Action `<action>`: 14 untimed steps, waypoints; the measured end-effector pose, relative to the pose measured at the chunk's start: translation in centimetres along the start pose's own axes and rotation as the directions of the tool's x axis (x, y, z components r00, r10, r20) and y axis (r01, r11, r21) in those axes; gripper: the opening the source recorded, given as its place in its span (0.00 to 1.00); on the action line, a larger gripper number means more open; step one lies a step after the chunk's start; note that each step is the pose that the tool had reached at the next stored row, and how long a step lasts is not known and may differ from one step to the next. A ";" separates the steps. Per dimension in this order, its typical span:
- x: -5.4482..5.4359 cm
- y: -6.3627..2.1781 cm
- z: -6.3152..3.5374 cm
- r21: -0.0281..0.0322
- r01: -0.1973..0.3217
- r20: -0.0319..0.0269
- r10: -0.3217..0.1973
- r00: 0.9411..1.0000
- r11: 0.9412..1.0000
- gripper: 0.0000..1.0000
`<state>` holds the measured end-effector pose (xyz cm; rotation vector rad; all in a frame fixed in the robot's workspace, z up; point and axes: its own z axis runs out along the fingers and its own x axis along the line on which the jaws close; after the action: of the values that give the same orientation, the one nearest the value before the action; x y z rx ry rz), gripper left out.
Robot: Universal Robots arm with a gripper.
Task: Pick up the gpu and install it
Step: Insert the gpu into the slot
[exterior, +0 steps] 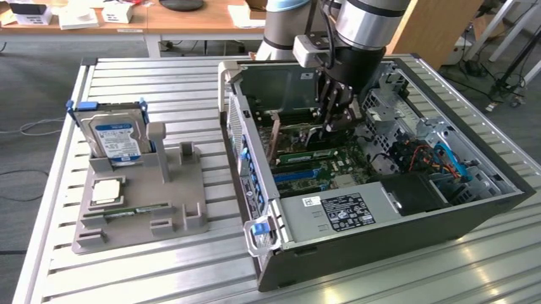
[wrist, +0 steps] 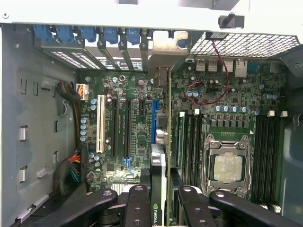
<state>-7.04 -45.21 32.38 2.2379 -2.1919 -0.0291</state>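
The gpu [wrist: 160,165] stands edge-on over the green motherboard [wrist: 137,118] inside the open computer case [exterior: 473,209]. Its greyish-tan bracket [wrist: 163,52] reaches the row of rear slot openings. My gripper [wrist: 162,201] is shut on the card's near end, with one black finger [wrist: 137,203] on each side of it. In the exterior view my gripper [exterior: 338,119] reaches down into the case from above, and the gpu [exterior: 298,134] runs from it toward the case's rear wall. Whether the card sits fully in its slot I cannot tell.
A grey fixture [exterior: 182,212] at the exterior view's left holds a hard drive [exterior: 118,136] with a blue-white label, a square chip [exterior: 108,190] and a green memory stick [exterior: 139,209]. In the case are the power supply [exterior: 346,212], the CPU socket [wrist: 227,165] and wire bundles [wrist: 71,170].
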 end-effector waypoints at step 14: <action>0.0 0.04 1.07 0.000 0.000 0.000 0.000 1.000 1.000 0.27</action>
<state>-7.11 -45.21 31.31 2.2381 -2.1920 -0.0291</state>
